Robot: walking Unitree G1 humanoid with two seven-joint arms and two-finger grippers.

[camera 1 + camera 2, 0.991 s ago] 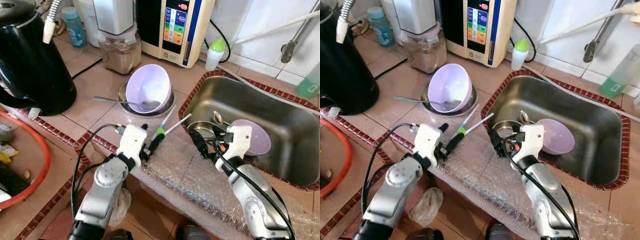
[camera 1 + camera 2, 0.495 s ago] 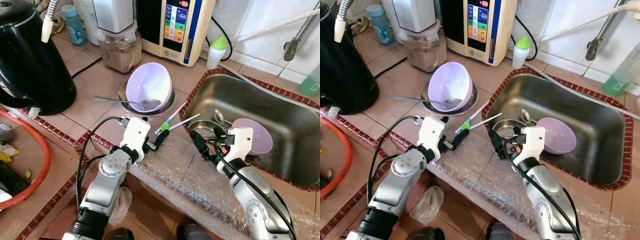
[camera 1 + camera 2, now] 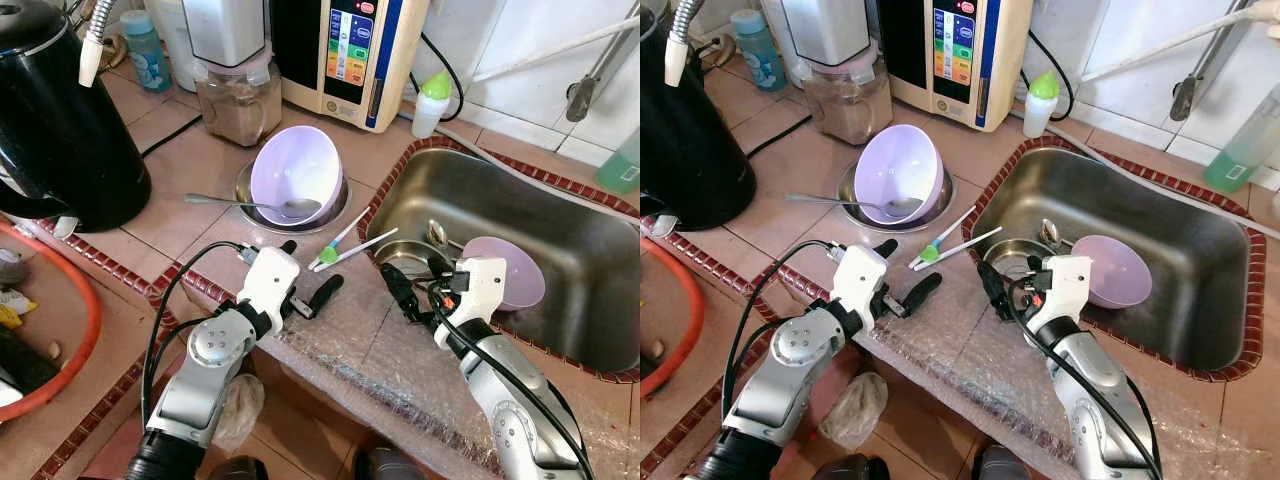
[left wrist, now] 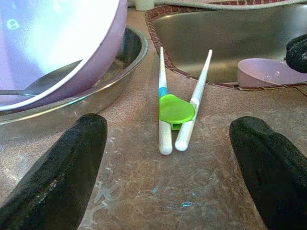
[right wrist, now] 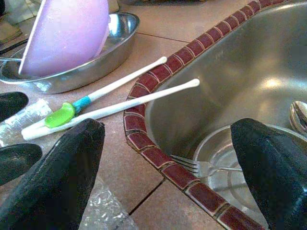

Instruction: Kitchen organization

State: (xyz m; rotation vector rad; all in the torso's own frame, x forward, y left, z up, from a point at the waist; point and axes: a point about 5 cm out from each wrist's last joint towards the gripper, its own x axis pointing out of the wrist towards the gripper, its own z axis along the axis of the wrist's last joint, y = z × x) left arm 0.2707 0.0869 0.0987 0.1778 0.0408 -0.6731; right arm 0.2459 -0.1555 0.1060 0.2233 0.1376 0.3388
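A pair of white training chopsticks [image 3: 345,248] joined by a green clip [image 4: 176,109] lies on the counter, its tips reaching over the sink's brick rim. My left gripper [image 3: 308,271] stands open just behind the chopsticks' butt ends, touching nothing. My right gripper [image 3: 416,282] hangs open over the near left corner of the steel sink [image 3: 590,240], above a small steel bowl [image 5: 225,158] with a fork in it. A purple bowl [image 3: 295,176] leans tilted in a shallow steel dish [image 3: 338,210], with a spoon [image 3: 250,204] across it. Another purple bowl [image 3: 507,272] lies in the sink.
A black kettle [image 3: 60,120] stands at the left, with a blender [image 3: 235,70] and a water appliance [image 3: 355,50] at the back. A white bottle [image 3: 430,105] with a green cap sits by the sink. An orange-rimmed tray [image 3: 88,340] is at the near left. Bubble wrap [image 3: 400,350] covers the counter's front edge.
My left gripper has opened and let go of the chopsticks, which now lie on the counter ahead of it. The right gripper has stayed over the sink corner.
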